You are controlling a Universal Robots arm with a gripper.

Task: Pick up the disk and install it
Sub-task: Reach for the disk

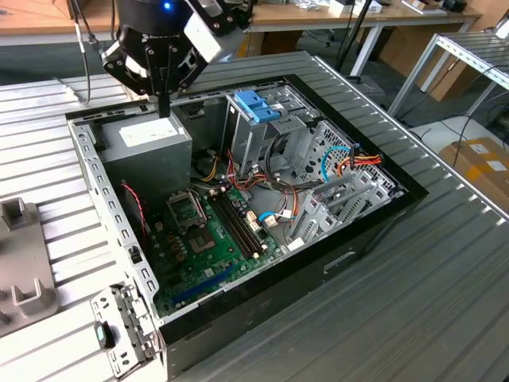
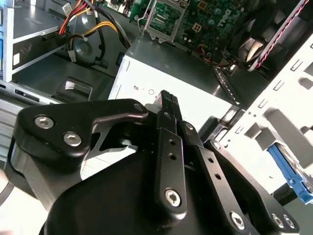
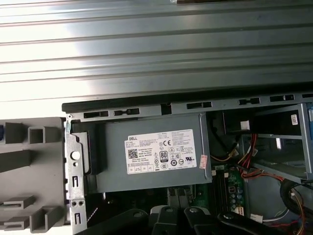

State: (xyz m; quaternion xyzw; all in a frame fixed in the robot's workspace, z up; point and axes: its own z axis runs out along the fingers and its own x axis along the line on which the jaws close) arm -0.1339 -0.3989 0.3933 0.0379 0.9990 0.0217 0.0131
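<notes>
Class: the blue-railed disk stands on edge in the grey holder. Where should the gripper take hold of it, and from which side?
Probably the blue top end of the disk, from straight above. It stands on edge with that end rising above the grey holder, whose walls cover the rest, so a sideways approach looks blocked. Pinch across its thin width.

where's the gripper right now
In the exterior view the gripper hangs at the exterior view's left, just above the grey power supply box in a corner of the open computer case.
</notes>
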